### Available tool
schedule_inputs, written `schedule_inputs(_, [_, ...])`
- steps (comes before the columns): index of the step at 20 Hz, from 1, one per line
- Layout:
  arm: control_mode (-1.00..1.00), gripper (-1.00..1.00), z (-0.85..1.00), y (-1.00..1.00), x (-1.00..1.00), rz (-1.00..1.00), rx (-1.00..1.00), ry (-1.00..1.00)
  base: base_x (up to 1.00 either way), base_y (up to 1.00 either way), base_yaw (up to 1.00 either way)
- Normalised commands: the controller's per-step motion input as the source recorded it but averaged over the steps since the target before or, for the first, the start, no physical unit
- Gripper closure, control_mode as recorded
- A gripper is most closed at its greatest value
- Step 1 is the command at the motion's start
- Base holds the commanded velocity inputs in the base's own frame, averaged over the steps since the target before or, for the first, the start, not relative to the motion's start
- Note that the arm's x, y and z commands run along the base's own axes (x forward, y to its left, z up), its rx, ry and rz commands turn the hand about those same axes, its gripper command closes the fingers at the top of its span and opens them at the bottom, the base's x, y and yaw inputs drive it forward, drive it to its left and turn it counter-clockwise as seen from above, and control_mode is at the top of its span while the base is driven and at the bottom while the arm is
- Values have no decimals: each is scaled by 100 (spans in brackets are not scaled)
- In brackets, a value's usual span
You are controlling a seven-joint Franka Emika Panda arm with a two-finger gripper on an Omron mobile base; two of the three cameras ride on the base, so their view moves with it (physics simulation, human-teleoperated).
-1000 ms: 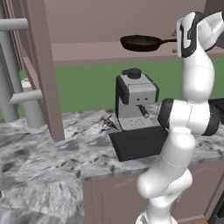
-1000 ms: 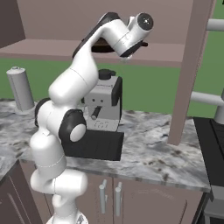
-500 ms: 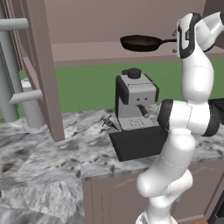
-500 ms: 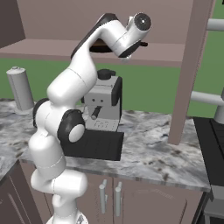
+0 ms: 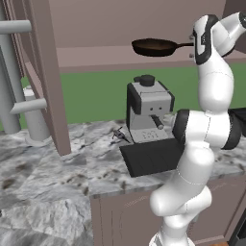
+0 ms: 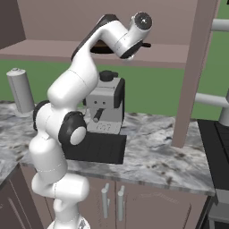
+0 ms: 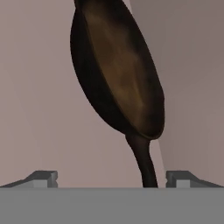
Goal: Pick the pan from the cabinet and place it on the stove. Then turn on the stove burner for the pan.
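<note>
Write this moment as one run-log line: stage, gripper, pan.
stage: reaching for handle | gripper: open, short of pan handle, not closed | pan: on cabinet shelf, not lifted

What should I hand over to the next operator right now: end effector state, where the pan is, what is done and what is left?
End effector: open, holding nothing, fingertips still short of the pan handle.
Pan: on the open cabinet shelf, above the coffee machine.
Stove: at the right edge of the right base view; nothing on the part in view.
Done: arm raised to the shelf, lined up on the handle.
Left: reach and close on the handle, lift the pan out, set it on the stove, turn on its burner.
</note>
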Motion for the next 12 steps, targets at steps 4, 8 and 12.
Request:
schedule_inputs(4, [-100, -100, -12, 0, 72, 0, -4, 0, 0, 0, 0])
schedule_inputs(8, [-100, -100, 0, 0, 63, 0, 0, -3, 0, 0, 0])
schedule_inputs(12, [-100, -100, 0, 0, 59, 0, 0, -3, 0, 0, 0])
